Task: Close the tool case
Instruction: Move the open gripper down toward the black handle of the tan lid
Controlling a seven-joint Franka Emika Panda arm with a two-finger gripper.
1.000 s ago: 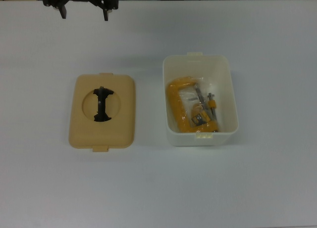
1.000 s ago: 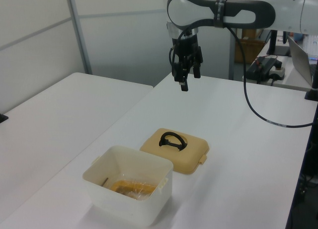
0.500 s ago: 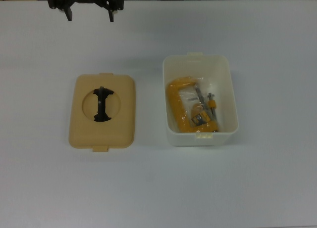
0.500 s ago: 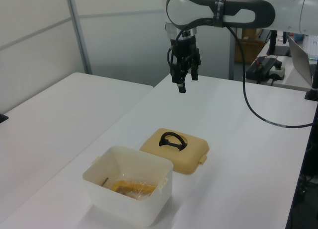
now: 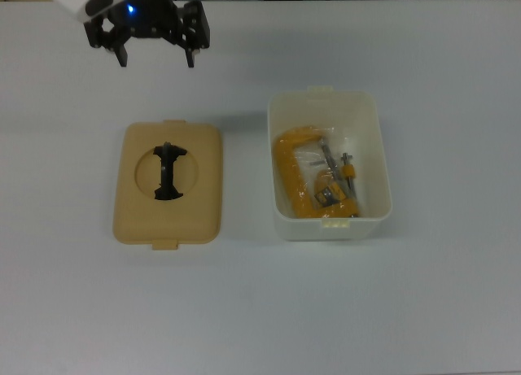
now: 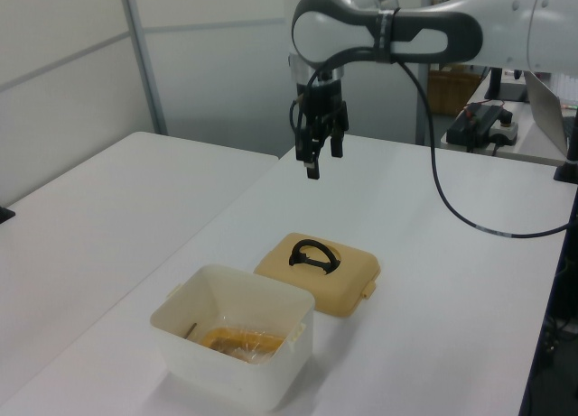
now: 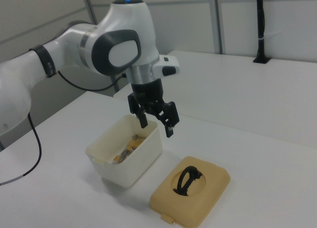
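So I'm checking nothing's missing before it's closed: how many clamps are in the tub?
1. A yellow clamp lies inside the open white tub; a smaller tool could be hidden beneath it.

A robot arm point(image 7: 114, 45) with smooth, glossy white shells and rounded joints. Dark grey oval panels cover the sides of the joints, and a thin black ring band marks a seam between segments. A small blue light glows at the top of the wrist housing. A short white boxy piece sticks out from the side of the wrist. Below it a silver-grey cylinder leads to a black gripper point(image 7: 157, 123) made of angular black brackets ending in two slim black fingers point(image 7: 170, 130). A black cable point(image 6: 452, 199) runs from the arm in a long loose loop. In the top view the gripper point(image 5: 155, 56) shows as black blocks under a white housing.
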